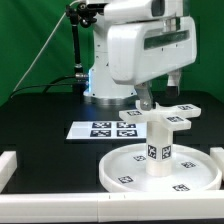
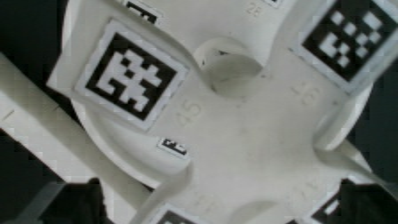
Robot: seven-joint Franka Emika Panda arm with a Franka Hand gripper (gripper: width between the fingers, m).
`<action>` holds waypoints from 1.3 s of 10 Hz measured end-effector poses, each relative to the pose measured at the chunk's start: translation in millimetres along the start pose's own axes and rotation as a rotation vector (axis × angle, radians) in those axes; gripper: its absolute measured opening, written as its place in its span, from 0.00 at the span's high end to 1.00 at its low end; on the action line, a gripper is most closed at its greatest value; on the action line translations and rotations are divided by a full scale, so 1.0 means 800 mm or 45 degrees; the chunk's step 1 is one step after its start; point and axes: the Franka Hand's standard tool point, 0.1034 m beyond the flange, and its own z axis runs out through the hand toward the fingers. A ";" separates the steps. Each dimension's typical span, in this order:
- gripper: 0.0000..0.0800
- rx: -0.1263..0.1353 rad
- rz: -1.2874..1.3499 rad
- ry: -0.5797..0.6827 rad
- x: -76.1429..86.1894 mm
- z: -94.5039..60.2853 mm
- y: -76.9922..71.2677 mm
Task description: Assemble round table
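Note:
The large round disc [image 1: 130, 172] lies at the front, rim up. The short cylinder leg [image 1: 160, 150] stands upright on its hub. The cross-shaped foot [image 1: 168, 114] sits on top of the leg. My gripper [image 1: 148, 101] comes down over the foot's middle. The wrist view is filled by the foot [image 2: 240, 120] and its tags. Only the dark fingertips [image 2: 71, 198] show at the picture's corners, wide apart, one on each side of the foot's middle. My gripper [image 2: 217, 205] looks open above the foot's middle.
The marker board [image 1: 103, 129] lies flat behind the disc. White rails run along the front edge [image 1: 60, 205] and the exterior view's left [image 1: 8, 165]. The robot's base [image 1: 105, 85] stands behind.

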 end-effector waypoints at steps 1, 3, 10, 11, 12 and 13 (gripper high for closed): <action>0.19 -0.007 -0.115 -0.010 0.000 0.000 0.000; 0.19 -0.003 -0.110 -0.014 0.000 0.002 -0.002; 0.19 0.018 -0.120 -0.030 -0.002 0.019 -0.008; 0.19 0.019 -0.117 -0.031 -0.003 0.020 -0.008; 0.19 0.020 -0.115 -0.032 -0.005 0.020 -0.007; 0.19 0.021 -0.112 -0.033 -0.006 0.021 -0.007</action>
